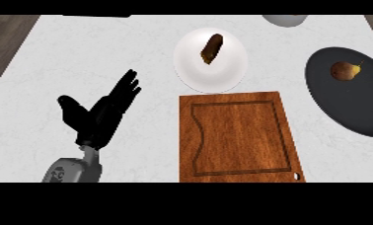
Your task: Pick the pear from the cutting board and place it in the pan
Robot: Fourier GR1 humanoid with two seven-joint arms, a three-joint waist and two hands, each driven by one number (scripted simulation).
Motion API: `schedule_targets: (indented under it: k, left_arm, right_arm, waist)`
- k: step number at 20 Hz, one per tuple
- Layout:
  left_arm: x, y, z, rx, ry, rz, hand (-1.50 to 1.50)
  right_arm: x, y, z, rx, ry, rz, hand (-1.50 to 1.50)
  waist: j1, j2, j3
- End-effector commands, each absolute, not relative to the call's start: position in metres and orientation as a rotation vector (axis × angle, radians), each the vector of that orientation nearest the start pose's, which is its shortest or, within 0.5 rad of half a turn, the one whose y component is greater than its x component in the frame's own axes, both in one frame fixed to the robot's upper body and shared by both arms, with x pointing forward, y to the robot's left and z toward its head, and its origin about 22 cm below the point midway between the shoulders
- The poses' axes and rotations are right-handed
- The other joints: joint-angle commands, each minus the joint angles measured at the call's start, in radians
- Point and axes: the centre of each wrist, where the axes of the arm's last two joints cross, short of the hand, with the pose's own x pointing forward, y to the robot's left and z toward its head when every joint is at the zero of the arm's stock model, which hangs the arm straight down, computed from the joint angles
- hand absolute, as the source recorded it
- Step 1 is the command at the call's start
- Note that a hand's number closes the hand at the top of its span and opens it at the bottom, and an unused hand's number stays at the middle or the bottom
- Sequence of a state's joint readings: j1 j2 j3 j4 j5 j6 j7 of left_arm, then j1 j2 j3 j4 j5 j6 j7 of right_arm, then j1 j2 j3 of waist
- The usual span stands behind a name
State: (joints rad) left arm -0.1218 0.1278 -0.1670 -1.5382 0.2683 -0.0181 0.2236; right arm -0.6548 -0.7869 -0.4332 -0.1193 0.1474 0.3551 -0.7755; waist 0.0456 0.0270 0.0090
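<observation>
Now pear (344, 70) stem-right in pan (339, 103)

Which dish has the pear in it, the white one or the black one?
The black pan at the right edge: the pear sits in it. The white plate in the middle holds only a long brown thing.

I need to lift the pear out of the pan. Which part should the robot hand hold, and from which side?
Probably the rounded body of the pear, taken from above. It lies in the dark pan with its thin stem pointing to the view's upper right, so the wide part offers most surface, and coming down avoids the pan's rim.
</observation>
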Motion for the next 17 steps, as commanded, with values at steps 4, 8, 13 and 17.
schedule_targets:
  k: [4,8,13,17]
  left_arm:
    - [0.261,0.208,0.019,-0.274,-1.380,-0.105,0.00]
    - [0.258,0.215,0.014,-0.251,-1.377,-0.116,0.00]
    - [0.256,0.211,0.011,-0.261,-1.379,-0.103,0.00]
    - [0.262,0.208,0.016,-0.252,-1.371,-0.100,0.00]
  right_arm:
    - [0.247,-0.558,0.042,-0.227,-1.701,0.141,-1.50]
    - [0.236,-0.571,0.054,-0.223,-1.709,0.159,-1.50]
    - [0.225,-0.581,0.063,-0.204,-1.694,0.184,-1.50]
    - [0.214,-0.581,0.050,-0.175,-1.705,0.179,-1.50]
  waist:
    - [-0.005,-0.003,0.002]
    - [-0.008,-0.004,0.003]
    - [-0.013,-0.008,0.001]
    - [-0.027,-0.010,0.003]
